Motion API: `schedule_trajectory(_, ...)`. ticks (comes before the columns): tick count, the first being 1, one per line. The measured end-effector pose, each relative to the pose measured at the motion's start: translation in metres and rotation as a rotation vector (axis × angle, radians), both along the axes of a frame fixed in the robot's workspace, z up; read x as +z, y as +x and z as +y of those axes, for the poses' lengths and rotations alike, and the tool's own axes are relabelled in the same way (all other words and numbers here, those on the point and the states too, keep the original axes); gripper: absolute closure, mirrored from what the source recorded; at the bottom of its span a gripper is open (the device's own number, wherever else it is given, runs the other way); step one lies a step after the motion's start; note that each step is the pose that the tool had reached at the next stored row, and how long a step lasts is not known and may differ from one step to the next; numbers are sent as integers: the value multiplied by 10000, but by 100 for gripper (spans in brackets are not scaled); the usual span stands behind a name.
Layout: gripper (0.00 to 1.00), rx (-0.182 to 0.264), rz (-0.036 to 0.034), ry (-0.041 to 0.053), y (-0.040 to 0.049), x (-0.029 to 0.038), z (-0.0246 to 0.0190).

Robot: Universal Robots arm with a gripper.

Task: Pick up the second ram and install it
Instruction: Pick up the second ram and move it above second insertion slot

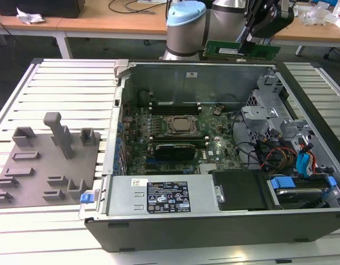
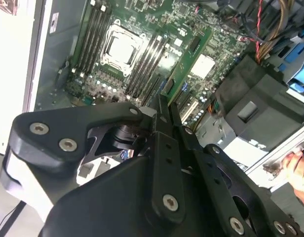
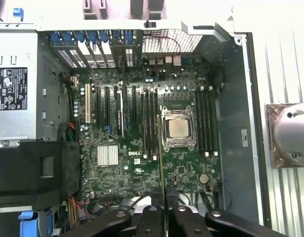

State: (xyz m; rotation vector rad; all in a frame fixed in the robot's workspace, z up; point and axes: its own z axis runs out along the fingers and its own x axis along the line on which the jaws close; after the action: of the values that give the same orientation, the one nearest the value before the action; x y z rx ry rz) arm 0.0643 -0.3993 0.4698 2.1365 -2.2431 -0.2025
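Slatted bench (image 1: 65, 83), open PC case (image 1: 203, 65). Gripper (image 1: 248, 44) clamped on the second ram (image 1: 222, 49), held high over the case. Pick looks done, not seated; likely needs squaring to an empty memory slot (image 3: 205, 118) beside the processor (image 3: 177, 128).

Exterior view: flat, bright overhead room light with no hard shadows; only the case (image 1: 214, 234) interior dims under its near wall. Second wrist view: white table (image 2: 14, 74) clips to pure white, the black gripper (image 2: 168, 106) body close to the lens is dark and soft, while the second ram (image 2: 184, 69) clamped in it and the motherboard (image 2: 157, 15) are well lit. First wrist view: table slats blown out, glare on the arm's metal flange (image 3: 290, 131), drive shroud (image 3: 33, 168) near black.
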Motion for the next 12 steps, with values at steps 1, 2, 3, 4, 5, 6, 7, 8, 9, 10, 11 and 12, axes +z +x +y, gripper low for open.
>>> schedule_trajectory(1, 86, 1, -1, 0, -16, -36, 0)
schedule_trajectory(2, 86, 1, 0, -1, -22, -55, 0)
schedule_trajectory(3, 86, 0, 0, -1, -30, -77, 0)
schedule_trajectory(4, 86, 0, -1, 1, -42, -112, 0)
schedule_trajectory(5, 86, 0, 0, -1, -54, -143, 0)
schedule_trajectory(6, 86, 0, 0, -1, -74, -178, 0)
schedule_trajectory(7, 86, 0, 0, -1, -87, -198, 0)
schedule_trajectory(8, 86, -1, 0, 0, -107, -222, 0)
schedule_trajectory(9, 86, 1, 0, -1, -130, -251, 0)
schedule_trajectory(10, 86, 1, 0, 0, -155, -288, 0)
schedule_trajectory(11, 86, 0, 0, -1, -160, -300, 0)
schedule_trajectory(12, 86, 0, 0, -2, -160, -300, 0)
